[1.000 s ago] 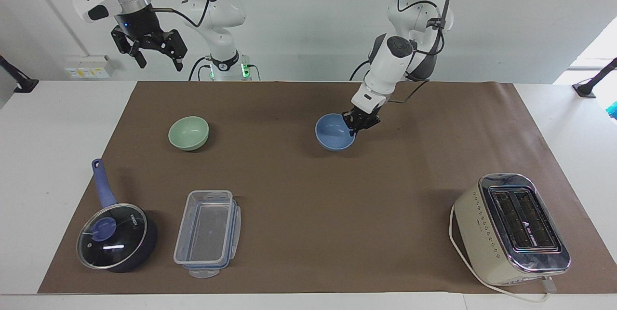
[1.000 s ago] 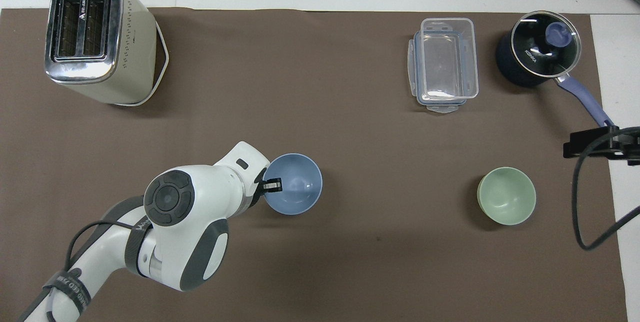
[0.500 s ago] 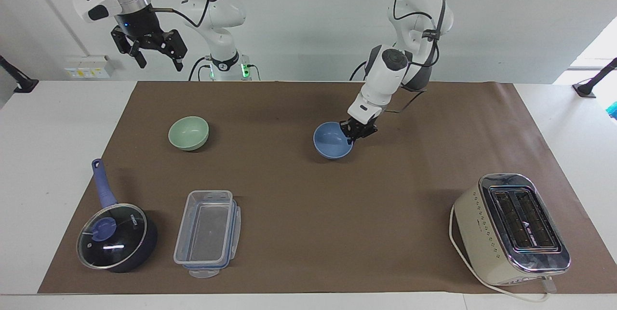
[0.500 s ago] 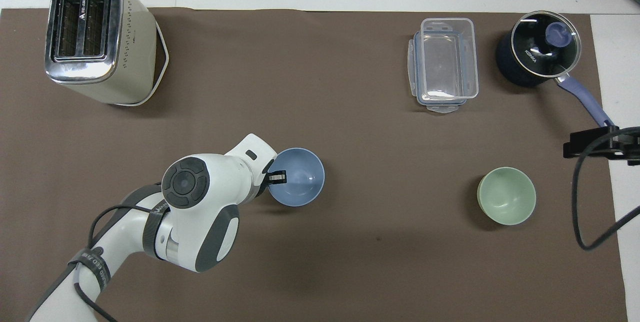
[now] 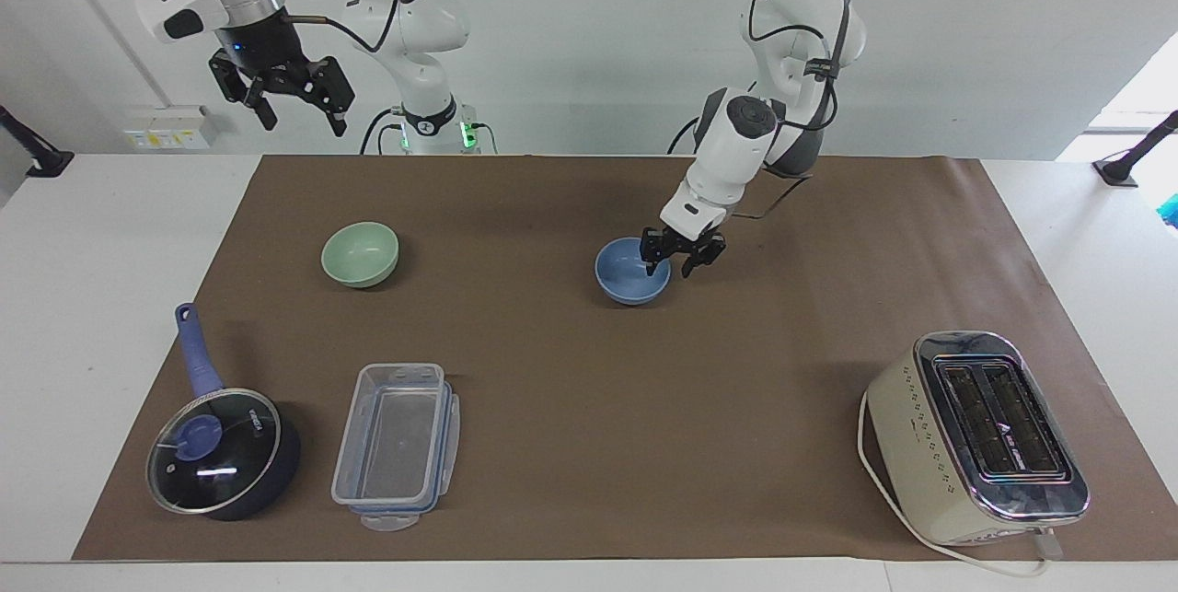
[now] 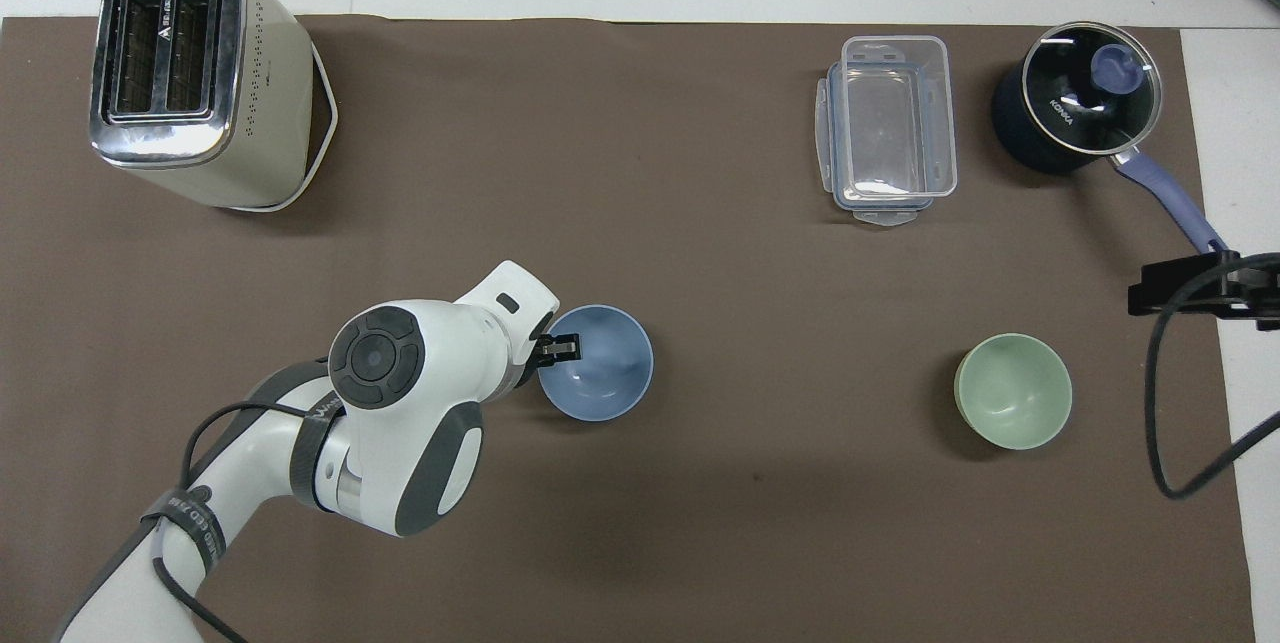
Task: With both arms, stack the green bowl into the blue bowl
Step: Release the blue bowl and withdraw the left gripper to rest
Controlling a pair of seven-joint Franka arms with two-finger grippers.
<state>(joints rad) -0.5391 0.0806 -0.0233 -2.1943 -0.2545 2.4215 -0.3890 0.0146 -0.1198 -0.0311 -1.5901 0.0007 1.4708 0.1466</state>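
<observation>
The left arm bends down over the surface, its forearm sloping to the left pincer (image 5: 674, 268), whose fingers stand apart astride the rim of the small round periwinkle-blue bowl (image 5: 629, 275) at the bowl's 3 o'clock in the facing view. The bowl sits on the brown mat (image 5: 589, 371). The small round mint-green bowl (image 5: 360, 253) rests well apart at 9 o'clock. The right arm waits, raised, its right pincer (image 5: 296, 113) spread wide.

Plain periwinkle-blue bowl (image 5: 631, 272), plain mint-green bowl (image 5: 360, 253), cream-and-chrome toaster (image 5: 977, 437), all on brown mat (image 5: 589, 389).
</observation>
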